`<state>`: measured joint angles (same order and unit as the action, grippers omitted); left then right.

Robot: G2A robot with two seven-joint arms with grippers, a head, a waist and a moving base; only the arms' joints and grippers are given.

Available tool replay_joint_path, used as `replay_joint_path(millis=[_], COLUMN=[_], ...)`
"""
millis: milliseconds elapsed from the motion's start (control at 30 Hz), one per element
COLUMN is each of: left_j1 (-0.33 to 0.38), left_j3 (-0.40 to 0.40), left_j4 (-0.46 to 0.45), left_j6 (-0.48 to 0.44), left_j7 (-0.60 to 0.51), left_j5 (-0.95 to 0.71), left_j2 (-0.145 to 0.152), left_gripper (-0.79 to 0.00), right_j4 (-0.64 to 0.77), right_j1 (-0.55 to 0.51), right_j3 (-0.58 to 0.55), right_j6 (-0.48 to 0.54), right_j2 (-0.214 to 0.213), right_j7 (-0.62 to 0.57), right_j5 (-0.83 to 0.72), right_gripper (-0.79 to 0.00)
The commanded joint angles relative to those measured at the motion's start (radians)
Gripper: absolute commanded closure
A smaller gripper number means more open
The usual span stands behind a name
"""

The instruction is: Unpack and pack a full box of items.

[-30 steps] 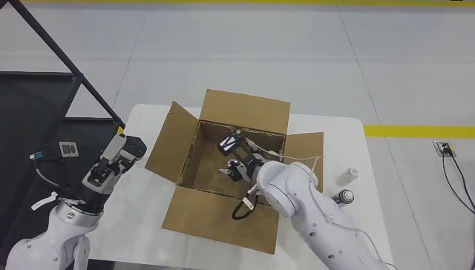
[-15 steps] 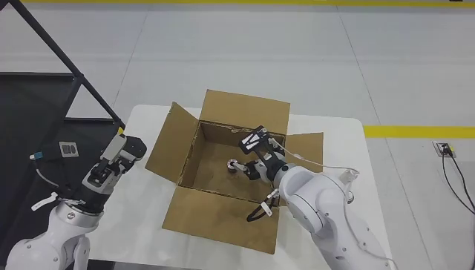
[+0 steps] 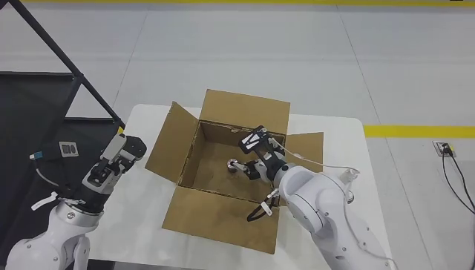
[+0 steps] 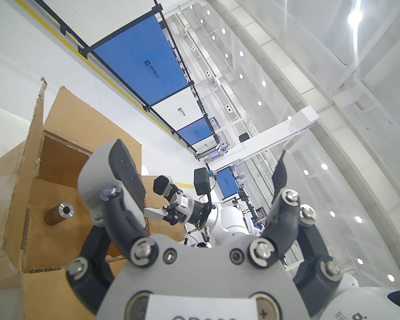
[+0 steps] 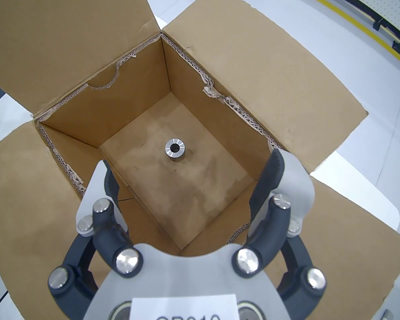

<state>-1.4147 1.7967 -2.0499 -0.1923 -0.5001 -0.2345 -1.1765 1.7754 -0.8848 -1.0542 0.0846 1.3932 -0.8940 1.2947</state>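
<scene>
An open cardboard box stands mid-table with all its flaps folded out. On its floor a small metal cylinder stands upright, its bored end showing in the right wrist view. My right gripper hangs open over the box, just to the right of the cylinder and above it, holding nothing. My left gripper sits open and empty to the left of the box, tilted upward. From there I see the box, the cylinder and the right gripper.
A small white bottle stands on the white table to the right of the box, partly behind the right arm. A black frame and dark panel border the table's left side.
My right gripper has risen and shifted rightward from low beside the cylinder, which stays on the box floor. Over the last half second nothing moved. The left arm kept still.
</scene>
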Motion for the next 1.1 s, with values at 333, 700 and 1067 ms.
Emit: replay_joint_path(millis=[333, 700, 1067], left_j1=[0.000, 0.000, 0.000], left_j3=[0.000, 0.000, 0.000], left_j4=[0.000, 0.000, 0.000], left_j6=[0.000, 0.000, 0.000], left_j7=[0.000, 0.000, 0.000], left_j5=[0.000, 0.000, 0.000], left_j2=[0.000, 0.000, 0.000], left_gripper=[-0.785, -0.785, -0.785], right_j4=[0.255, 0.494, 0.209], right_j1=[-0.188, -0.655, -0.623], right_j3=[-0.179, -0.693, -0.729], right_j6=[0.025, 0.047, 0.200], right_j2=[-0.036, -0.076, -0.096], right_j7=[0.093, 0.130, 0.034], right_j5=[0.119, 0.024, -0.113], right_gripper=[-0.785, -0.785, -0.785])
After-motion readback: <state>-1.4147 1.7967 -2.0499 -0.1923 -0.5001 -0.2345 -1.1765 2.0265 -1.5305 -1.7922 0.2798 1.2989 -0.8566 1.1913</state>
